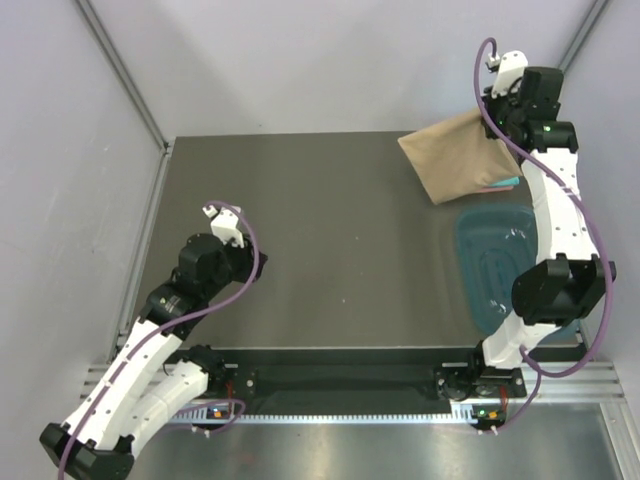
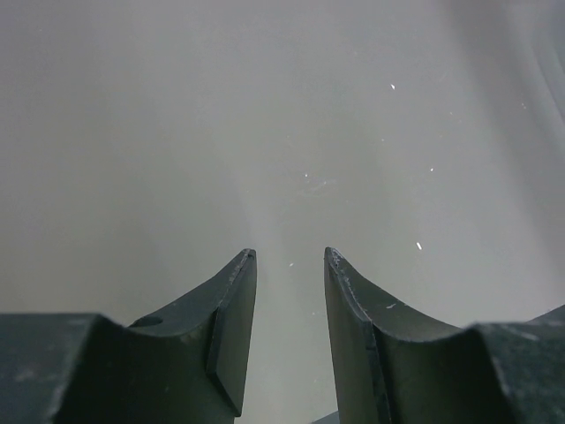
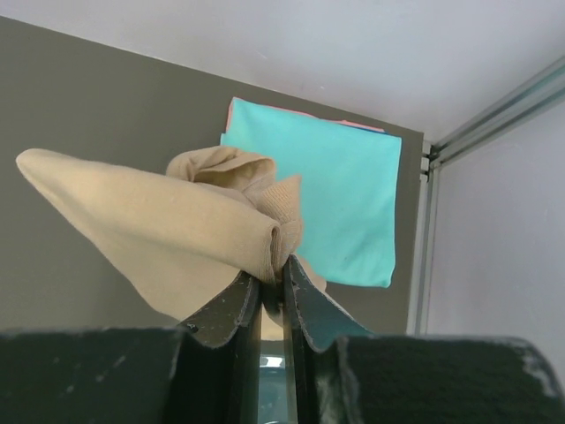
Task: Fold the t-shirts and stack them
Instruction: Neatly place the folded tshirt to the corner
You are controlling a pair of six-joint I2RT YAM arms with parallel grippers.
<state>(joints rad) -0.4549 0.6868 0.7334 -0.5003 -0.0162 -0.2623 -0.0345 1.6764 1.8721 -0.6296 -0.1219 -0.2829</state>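
The right end effector (image 3: 272,281) pinches a tan t-shirt (image 3: 159,221) aloft over a folded turquoise t-shirt (image 3: 340,194). The left end effector (image 2: 290,256) hovers part-open, holding nothing, over the surface (image 2: 265,106).

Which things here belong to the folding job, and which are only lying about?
Belong to the job: tan t-shirt, pinched in the right claw; turquoise t-shirt, folded flat; salmon-pink t-shirt, only an edge showing under it.
Just lying about: dark teal tub.
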